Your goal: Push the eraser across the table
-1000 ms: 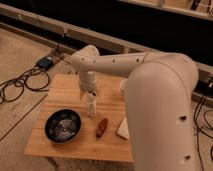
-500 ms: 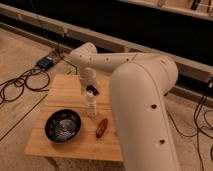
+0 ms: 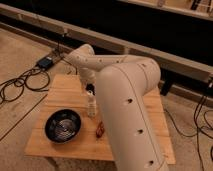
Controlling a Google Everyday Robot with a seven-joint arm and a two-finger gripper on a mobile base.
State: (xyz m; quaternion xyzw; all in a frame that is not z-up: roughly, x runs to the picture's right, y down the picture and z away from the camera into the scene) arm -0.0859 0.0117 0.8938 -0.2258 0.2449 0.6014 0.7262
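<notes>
The gripper [image 3: 90, 91], open or closed cannot be told, is held just above the white ribbed cylinder [image 3: 92, 108]. The eraser is hidden, likely behind the arm [image 3: 125, 115] at 3 o'clock; the cylinder should be skirted.

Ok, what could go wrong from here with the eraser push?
1. The eraser is out of sight: the arm covers the table's right half, so contact can't be checked.
2. The gripper hangs right above the upright white cylinder; a sideways sweep could topple it onto the red-brown thing or black bowl.
</notes>
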